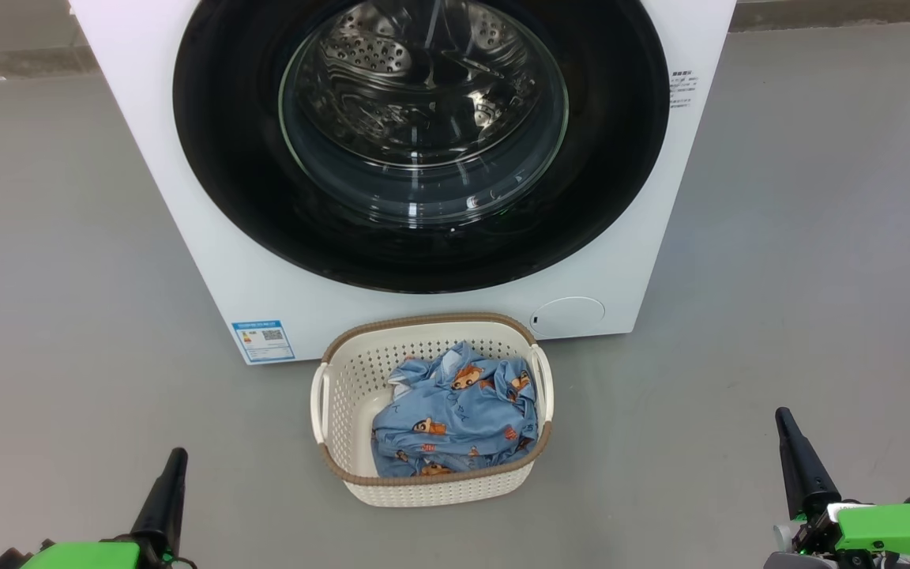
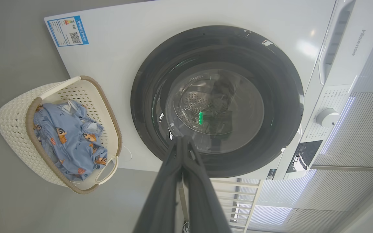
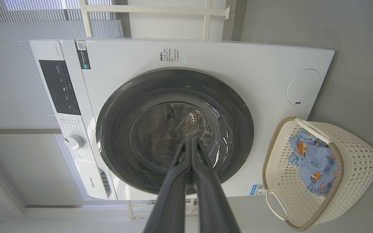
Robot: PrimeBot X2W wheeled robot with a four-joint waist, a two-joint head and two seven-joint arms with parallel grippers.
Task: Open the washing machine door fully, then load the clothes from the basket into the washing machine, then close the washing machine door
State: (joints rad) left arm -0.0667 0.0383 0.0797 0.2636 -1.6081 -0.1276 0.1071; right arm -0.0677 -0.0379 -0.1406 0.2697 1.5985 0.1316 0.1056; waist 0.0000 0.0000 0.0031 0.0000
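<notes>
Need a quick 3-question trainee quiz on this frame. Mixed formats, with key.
1. Fill in: the left hand and the right hand both have their fingers ___ (open/shut).
2. True or false: the washing machine door is already swung open.
3. Pick one. The clothes are: A) held in the left hand; B) piled in the basket; C) draped over the washing machine door.

Key: 1 shut; 2 false, it sits closed against the machine front; 3 B.
</notes>
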